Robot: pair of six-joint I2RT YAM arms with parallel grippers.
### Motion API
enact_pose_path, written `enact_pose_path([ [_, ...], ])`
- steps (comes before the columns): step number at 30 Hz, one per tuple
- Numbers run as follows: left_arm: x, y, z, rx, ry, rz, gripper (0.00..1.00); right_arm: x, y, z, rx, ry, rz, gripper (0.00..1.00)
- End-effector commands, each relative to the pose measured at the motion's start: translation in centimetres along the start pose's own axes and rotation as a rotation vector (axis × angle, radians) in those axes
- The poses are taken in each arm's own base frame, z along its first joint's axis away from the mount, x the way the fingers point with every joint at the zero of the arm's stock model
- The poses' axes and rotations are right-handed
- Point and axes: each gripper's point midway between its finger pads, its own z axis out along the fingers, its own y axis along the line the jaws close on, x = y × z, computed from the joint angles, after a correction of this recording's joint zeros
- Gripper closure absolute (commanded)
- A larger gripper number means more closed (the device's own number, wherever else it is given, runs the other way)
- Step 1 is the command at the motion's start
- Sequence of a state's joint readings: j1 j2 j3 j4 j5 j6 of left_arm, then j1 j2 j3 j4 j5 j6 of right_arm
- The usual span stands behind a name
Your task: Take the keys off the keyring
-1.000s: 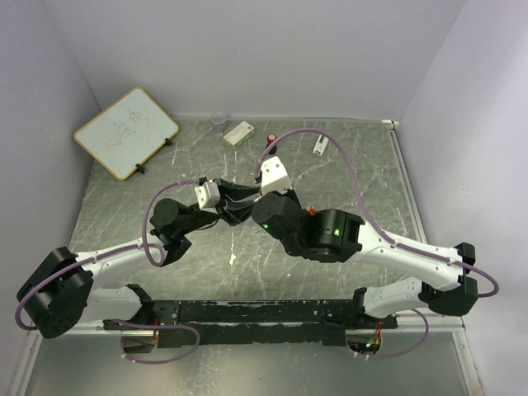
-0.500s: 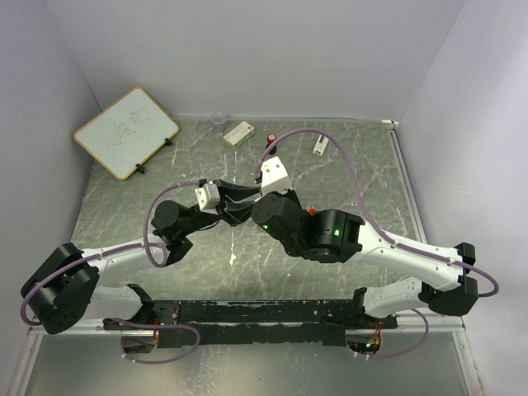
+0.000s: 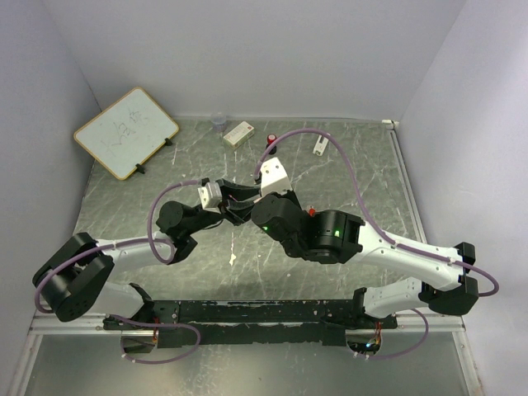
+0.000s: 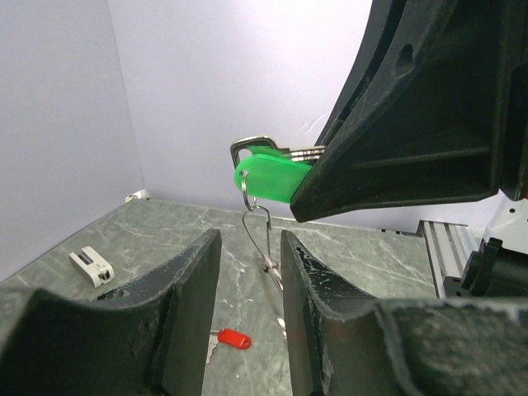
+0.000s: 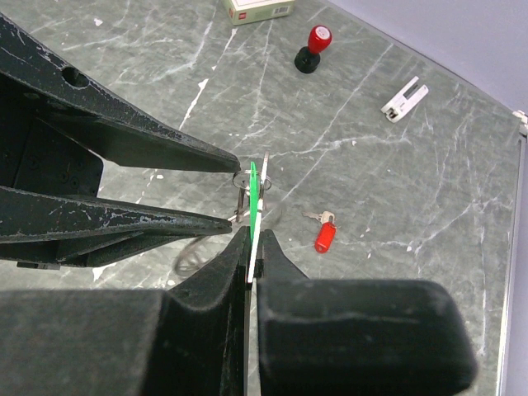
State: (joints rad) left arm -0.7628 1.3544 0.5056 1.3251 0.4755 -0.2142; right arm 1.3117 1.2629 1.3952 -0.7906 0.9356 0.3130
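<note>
My right gripper (image 5: 252, 239) is shut on the green-headed key (image 5: 254, 186), held on edge above the table. In the left wrist view the green key (image 4: 268, 180) sticks out of the right gripper's black finger (image 4: 412, 107), and the thin silver keyring (image 4: 260, 239) hangs from it. My left gripper (image 4: 249, 247) is open, its fingertips (image 5: 216, 161) on either side of the keyring (image 5: 239, 176); I cannot tell if they touch it. The red-headed key (image 5: 325, 237) lies loose on the table, off the ring. From above, both grippers meet mid-table (image 3: 239, 206), and the red key (image 3: 311, 212) lies just right of them.
A black cylinder with a red cap (image 5: 313, 45), a white box (image 5: 260, 8) and a small white clip (image 5: 404, 99) stand toward the back. A whiteboard (image 3: 125, 132) leans at the back left, with a small clear cup (image 3: 219, 122) at the rear wall.
My left arm's elbow has shifted forward and to the right, but its open fingers have hardly moved. The right arm holds still with the green key.
</note>
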Motion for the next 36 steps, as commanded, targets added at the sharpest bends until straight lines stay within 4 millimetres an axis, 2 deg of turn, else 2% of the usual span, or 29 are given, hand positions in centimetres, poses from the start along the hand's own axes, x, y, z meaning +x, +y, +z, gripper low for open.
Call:
enact_pose_path([
  [1,-1.7,-0.4,0.5,0.033,-0.072,0.019,0.55,-1.5,-0.3,-0.5,0.008,-0.038,0.037,1.0],
  [9,-1.3,-0.3,0.4,0.034,-0.071,0.02,0.56,-1.6,-0.3,-0.7,0.008,-0.038,0.042,1.0],
  [17,-0.7,-0.4,0.4,0.044,-0.057,0.026,0.64,-1.7,-0.2,-0.8,0.013,-0.042,0.035,1.0],
  [28,-1.0,-0.8,0.3,0.069,-0.079,0.055,0.64,-1.8,0.2,-1.0,-0.003,-0.048,0.033,1.0],
  [36,-0.7,-1.1,0.3,0.087,-0.072,0.042,0.75,-1.9,0.0,-1.3,-0.007,-0.057,0.044,1.0],
])
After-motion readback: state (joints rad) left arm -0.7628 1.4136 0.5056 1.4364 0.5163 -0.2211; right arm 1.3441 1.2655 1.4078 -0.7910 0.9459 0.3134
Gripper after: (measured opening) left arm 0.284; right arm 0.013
